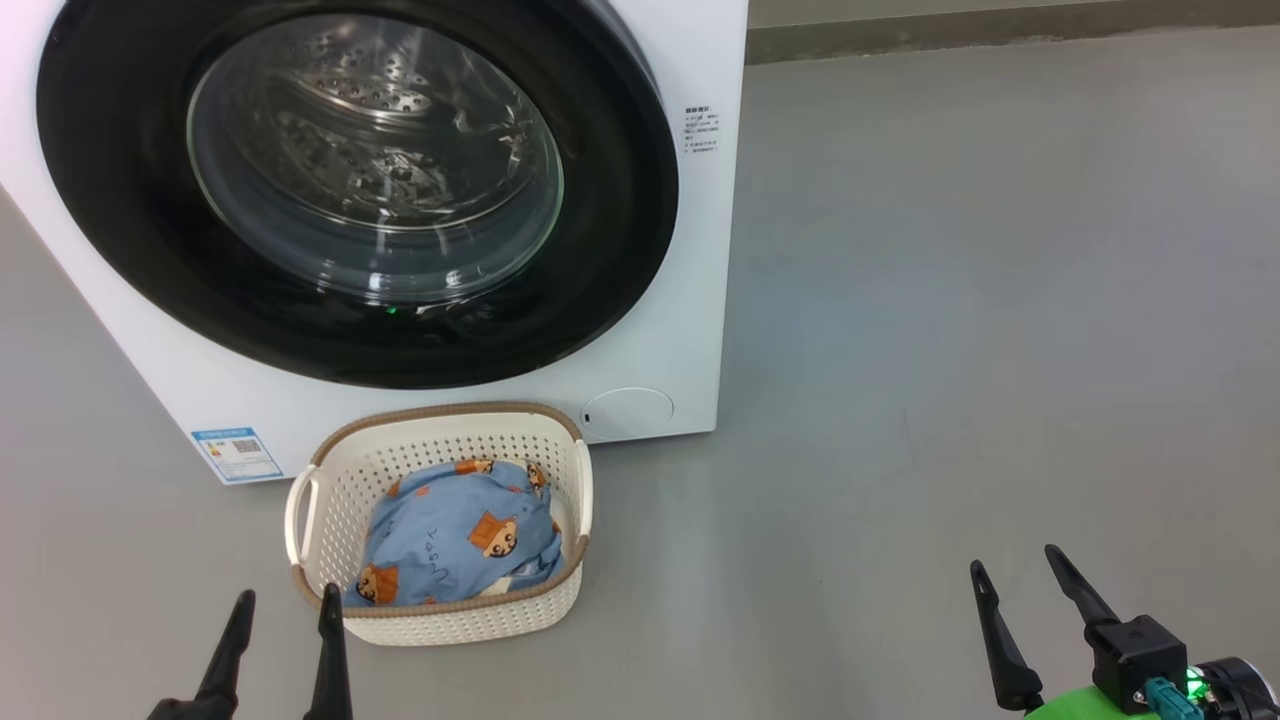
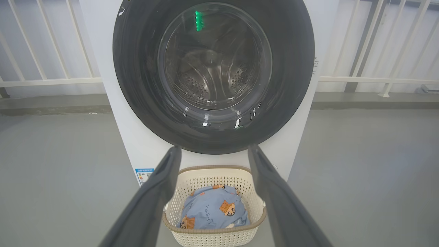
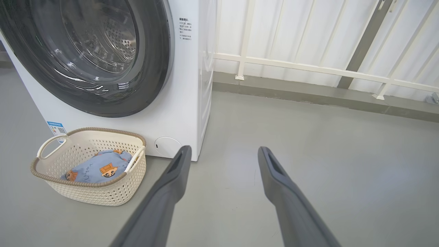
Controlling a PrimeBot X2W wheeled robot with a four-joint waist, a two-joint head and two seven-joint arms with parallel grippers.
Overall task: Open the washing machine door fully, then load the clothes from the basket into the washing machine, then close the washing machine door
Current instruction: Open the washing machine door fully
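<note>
Door shut on washer; clothes in basket on floor, just before it. Left fingers spread, empty — near basket; right fingers spread, empty, well apart. Wrist views add railing behind.

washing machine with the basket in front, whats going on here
Nothing is being handled yet. The washing machine stands with its washing machine door shut, and the clothes lie in the basket on the floor in front of it. The left hand hangs open by the basket's near rim. The right hand is open off to the right, holding nothing.
</note>
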